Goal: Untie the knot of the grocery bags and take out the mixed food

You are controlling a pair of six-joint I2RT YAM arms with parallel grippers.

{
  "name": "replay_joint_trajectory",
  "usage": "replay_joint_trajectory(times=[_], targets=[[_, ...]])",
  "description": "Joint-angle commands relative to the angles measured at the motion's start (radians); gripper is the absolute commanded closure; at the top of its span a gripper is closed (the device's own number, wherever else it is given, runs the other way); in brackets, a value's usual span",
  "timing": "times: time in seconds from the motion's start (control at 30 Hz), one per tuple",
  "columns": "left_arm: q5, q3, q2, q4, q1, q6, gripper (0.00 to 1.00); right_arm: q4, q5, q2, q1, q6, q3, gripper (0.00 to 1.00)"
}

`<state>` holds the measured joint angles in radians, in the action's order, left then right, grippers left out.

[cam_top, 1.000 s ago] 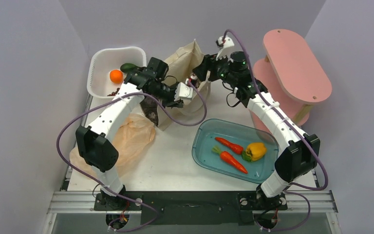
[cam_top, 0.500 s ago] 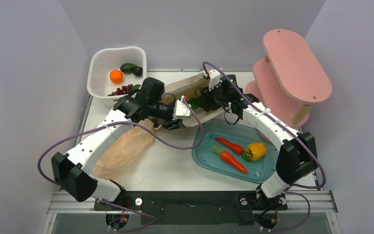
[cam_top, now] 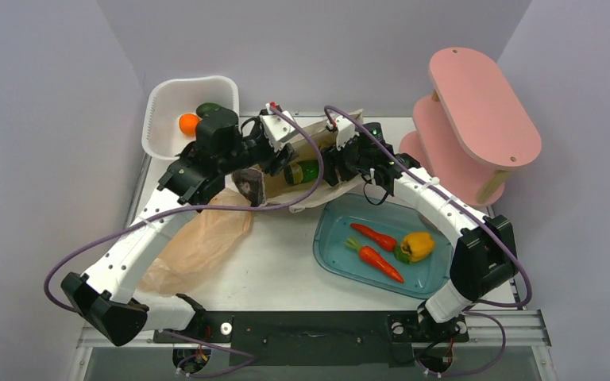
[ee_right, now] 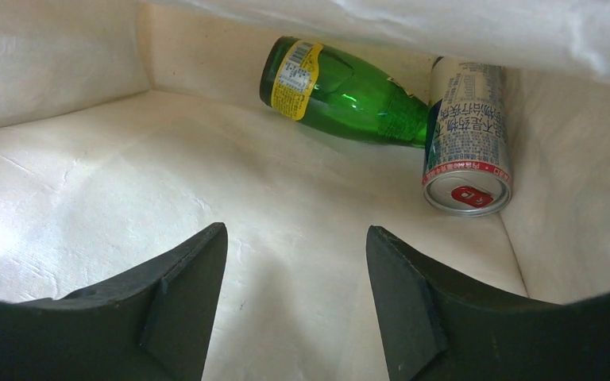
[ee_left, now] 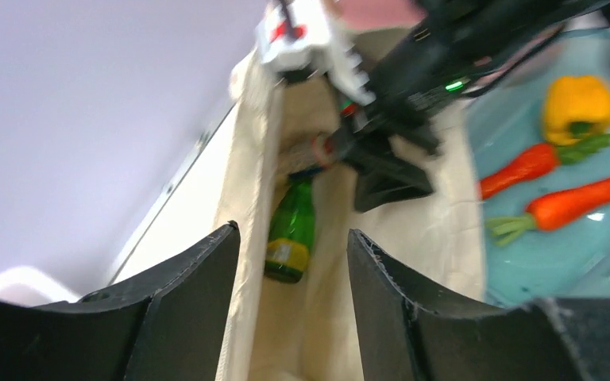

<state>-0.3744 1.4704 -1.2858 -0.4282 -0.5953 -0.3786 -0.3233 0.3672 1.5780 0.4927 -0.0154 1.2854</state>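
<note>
Reaching into the tote [ee_right: 87, 159], which lies on its side on the tabletop, the right jaws stand apart and empty over bare canvas. The bottle [ee_right: 341, 87] and the can [ee_right: 465, 139] lie beyond them against the far wall, the bottle's neck end touching the can. The left jaws are apart too and hold nothing; they hover at the tote's mouth, with its rim just in front of them.

The main risk, as I judge it, is the loose canvas. With neither arm gripping the rim, the upper wall can sag onto the right arm, hide the two things and get pinched in the jaws along with whichever one they close on.

Both things are round and lie on their sides, so a fingertip landing off-centre would likely roll one deeper into the corner. A push on one would also shove the other. The bottle looks smooth and could slip out of a shallow grip.

The arms work very near each other at the mouth, so a lift by the right could strike the left.

The carrots [cam_top: 373, 236] lie in the tray [cam_top: 341, 210] beside the pepper [cam_top: 417, 246], and the avocado [cam_top: 206, 109] is in the basket [cam_top: 159, 119]. The plastic bag [cam_top: 198, 238] lies slack under the left arm; its knot I cannot make out.
</note>
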Motion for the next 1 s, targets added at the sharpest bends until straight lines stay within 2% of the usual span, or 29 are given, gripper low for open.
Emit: replay_joint_trajectory(times=[0.0, 0.1, 0.27, 0.67, 0.73, 0.83, 0.87, 0.97], targets=[[0.324, -0.060, -0.032, 0.092, 0.013, 0.044, 0.49, 0.058, -0.016, -0.022, 0.005, -0.004, 0.052, 0.39], [0.376, -0.100, -0.033, 0.148, 0.024, 0.029, 0.48, 0.055, -0.019, -0.032, 0.006, -0.028, 0.022, 0.39], [0.445, -0.062, -0.092, 0.109, 0.028, 0.013, 0.47, 0.053, -0.063, -0.065, 0.017, -0.114, -0.037, 0.39], [0.441, -0.094, -0.081, 0.110, 0.034, 0.010, 0.47, 0.061, -0.271, -0.104, 0.028, -0.298, -0.129, 0.30], [0.425, -0.089, -0.084, 0.095, 0.034, 0.023, 0.49, 0.082, -0.327, -0.096, 0.034, -0.341, -0.130, 0.28], [0.428, -0.107, -0.083, 0.103, 0.037, 0.031, 0.62, 0.108, -0.354, -0.057, 0.038, -0.403, -0.112, 0.28], [0.433, -0.111, -0.085, 0.110, 0.043, 0.033, 0.66, 0.110, -0.348, -0.047, 0.037, -0.431, -0.094, 0.28], [0.433, -0.107, -0.105, 0.114, 0.072, 0.037, 0.68, 0.111, -0.278, 0.003, 0.033, -0.492, -0.061, 0.27]])
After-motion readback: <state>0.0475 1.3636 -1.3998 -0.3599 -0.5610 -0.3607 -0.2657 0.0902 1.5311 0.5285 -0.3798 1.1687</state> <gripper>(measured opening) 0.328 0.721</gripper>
